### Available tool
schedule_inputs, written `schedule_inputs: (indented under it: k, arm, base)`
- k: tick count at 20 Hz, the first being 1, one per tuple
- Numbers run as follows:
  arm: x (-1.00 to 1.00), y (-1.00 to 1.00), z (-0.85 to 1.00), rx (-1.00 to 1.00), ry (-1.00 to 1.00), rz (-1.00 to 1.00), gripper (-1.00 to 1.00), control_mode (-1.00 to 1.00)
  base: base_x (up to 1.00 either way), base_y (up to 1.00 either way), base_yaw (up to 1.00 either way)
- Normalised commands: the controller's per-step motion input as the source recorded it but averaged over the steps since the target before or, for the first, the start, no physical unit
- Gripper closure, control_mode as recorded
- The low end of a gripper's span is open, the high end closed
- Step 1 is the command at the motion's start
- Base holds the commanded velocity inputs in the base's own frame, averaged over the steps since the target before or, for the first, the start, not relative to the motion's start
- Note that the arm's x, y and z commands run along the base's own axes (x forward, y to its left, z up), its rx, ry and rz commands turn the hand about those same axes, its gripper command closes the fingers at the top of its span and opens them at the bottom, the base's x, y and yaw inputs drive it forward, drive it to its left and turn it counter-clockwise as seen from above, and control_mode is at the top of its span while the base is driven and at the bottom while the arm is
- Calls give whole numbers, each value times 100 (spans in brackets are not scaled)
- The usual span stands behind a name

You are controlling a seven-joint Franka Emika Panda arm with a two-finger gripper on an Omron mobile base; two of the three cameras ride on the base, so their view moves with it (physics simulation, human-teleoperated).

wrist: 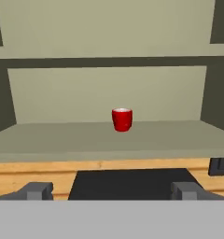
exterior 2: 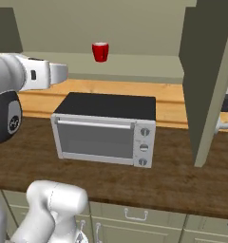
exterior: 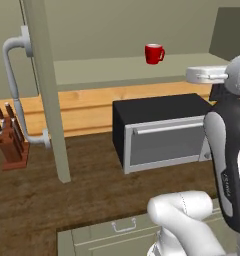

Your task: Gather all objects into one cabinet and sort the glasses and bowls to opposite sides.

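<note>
Left base view: the cabinet [exterior: 117,70] stands open, its door [exterior: 47,90] swung out with a curved grey handle [exterior: 14,85]. Below it on the wooden counter [exterior: 42,200] sits a microwave [exterior: 162,132], with a knife block [exterior: 12,137] off to the left. A red mug [exterior: 154,53] stands upright on the pale shelf, seemingly alone there. In the hand view the gripper [wrist: 113,190] hangs spread wide and empty, well short of the mug.
</note>
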Motion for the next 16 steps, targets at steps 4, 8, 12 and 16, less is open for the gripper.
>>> schedule_inputs:
  k: [4,8,12,16]
  arm:
    - [58,0,0,0,-4,4,-100,-100]
    - [96,-5,0,0,-2,5,-100,-100]
    - [69,-6,0,0,-1,2,-100,-100]
    - [34,-15,-16,0,-3,0,-100,-100]
  base:
    - [0,0,0]
    - [0,0,0]
    - [0,0,0]
    - [0,0,0]
